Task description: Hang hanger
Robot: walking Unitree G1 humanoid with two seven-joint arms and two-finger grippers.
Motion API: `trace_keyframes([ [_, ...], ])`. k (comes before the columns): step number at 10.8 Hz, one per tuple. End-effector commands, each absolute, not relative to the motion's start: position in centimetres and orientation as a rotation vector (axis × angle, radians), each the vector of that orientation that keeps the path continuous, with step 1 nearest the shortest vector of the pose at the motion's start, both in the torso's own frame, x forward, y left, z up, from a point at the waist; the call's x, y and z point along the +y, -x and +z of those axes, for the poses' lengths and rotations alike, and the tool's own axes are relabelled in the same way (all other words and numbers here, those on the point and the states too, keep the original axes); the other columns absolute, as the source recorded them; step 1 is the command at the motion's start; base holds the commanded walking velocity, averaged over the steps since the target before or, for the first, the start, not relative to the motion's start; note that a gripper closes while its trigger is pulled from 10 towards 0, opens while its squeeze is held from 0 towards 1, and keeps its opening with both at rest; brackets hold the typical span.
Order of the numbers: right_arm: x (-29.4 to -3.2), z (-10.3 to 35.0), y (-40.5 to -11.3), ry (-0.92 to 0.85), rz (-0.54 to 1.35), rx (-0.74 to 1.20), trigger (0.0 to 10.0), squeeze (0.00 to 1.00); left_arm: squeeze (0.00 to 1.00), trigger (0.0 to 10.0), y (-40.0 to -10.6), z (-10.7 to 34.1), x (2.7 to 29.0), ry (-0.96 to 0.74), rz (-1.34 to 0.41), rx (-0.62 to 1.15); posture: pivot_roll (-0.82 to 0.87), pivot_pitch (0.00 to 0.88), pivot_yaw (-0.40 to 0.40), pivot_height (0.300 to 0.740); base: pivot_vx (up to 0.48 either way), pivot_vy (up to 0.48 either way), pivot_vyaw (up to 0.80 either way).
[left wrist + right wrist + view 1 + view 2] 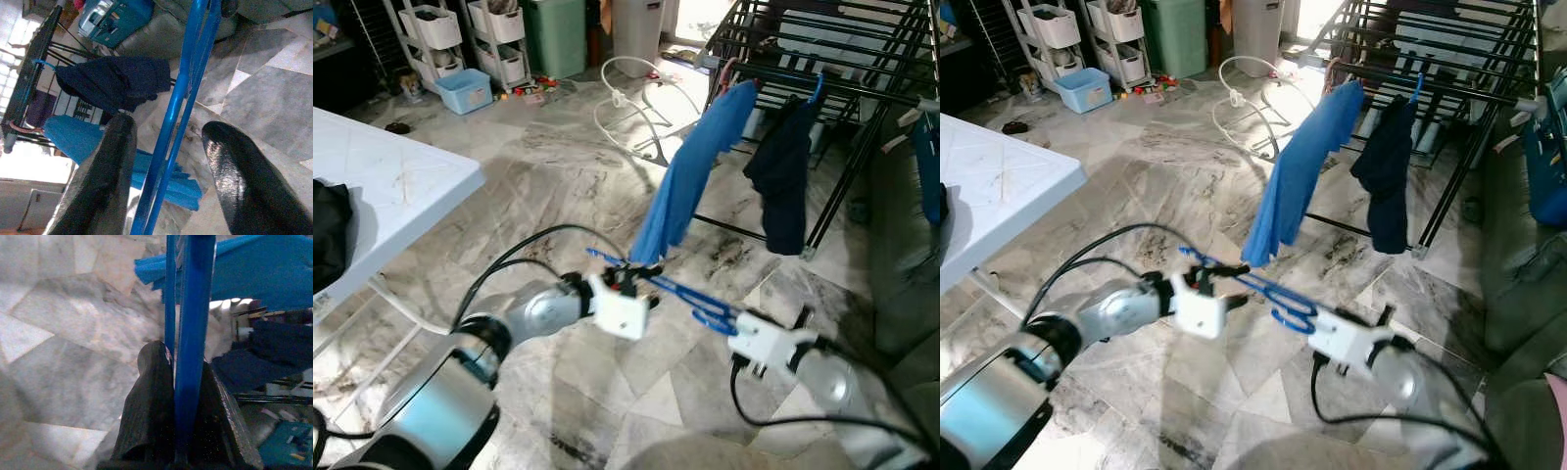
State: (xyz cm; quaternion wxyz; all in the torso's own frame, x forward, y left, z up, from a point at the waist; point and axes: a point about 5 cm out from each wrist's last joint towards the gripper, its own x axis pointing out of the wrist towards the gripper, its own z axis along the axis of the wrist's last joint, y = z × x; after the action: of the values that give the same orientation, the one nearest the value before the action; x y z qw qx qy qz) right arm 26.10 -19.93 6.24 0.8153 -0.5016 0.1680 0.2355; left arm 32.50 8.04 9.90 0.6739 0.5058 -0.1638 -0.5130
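A blue plastic hanger point(675, 291) hangs low over the marble floor, spanning between my two grippers. My right gripper point(732, 321) is shut on one end of it; the right wrist view has both fingers point(149, 396) clamped on the blue bar point(193, 308). My left gripper point(641, 274) is at the other end and stands open, with the hanger bars point(178, 98) running through the gap between its fingers point(105, 181) without being pinched. Behind stands a black drying rack point(822, 59) carrying a blue shirt point(690, 176) and a dark garment point(783, 166).
A white folding table point(382, 186) with a black cloth point(328, 230) is at the left. A white hose point(626, 98) lies on the floor ahead. Storage shelves point(440, 39), a blue bin point(465, 90) and a green bin point(556, 34) line the back. A grey sofa point(901, 255) is on the right.
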Motion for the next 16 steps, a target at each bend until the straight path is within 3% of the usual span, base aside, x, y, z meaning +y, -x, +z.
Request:
trace_keyframes([
  [1,-19.9,6.3,-26.0,1.059,0.485,0.350,0.0,0.00,1.00,10.0,-32.2,9.5,8.3,-1.147,-1.185,-0.351,0.01,0.057,-0.033,0.740,0.000,0.000,0.00],
  [5,-21.1,5.3,-25.1,1.052,0.429,0.418,0.0,0.00,1.00,10.0,-32.3,10.4,8.1,-1.117,-1.210,-0.384,0.02,0.062,-0.030,0.740,0.000,0.000,0.00],
  [9,-22.7,10.1,-27.6,1.131,0.143,0.190,0.0,0.00,1.00,10.0,-35.6,14.0,7.9,-1.222,-0.779,-0.550,0.01,0.071,-0.018,0.740,0.000,0.000,0.00],
  [12,-23.8,10.6,-28.1,1.151,0.084,0.214,0.0,0.00,1.00,10.0,-35.9,14.5,6.7,-1.214,-0.738,-0.583,0.01,0.069,-0.019,0.740,0.000,0.000,0.00],
  [14,-24.8,8.7,-27.0,0.972,0.039,0.338,0.0,0.00,1.00,10.0,-35.3,12.2,7.6,-1.020,-0.742,-0.381,0.01,0.068,-0.018,0.740,0.000,0.000,0.00],
  [16,-23.8,6.8,-25.4,0.426,-0.070,0.415,0.0,0.00,1.00,10.0,-35.0,9.6,9.1,-0.675,-0.585,-0.125,0.00,0.067,-0.022,0.740,0.000,0.000,0.00],
])
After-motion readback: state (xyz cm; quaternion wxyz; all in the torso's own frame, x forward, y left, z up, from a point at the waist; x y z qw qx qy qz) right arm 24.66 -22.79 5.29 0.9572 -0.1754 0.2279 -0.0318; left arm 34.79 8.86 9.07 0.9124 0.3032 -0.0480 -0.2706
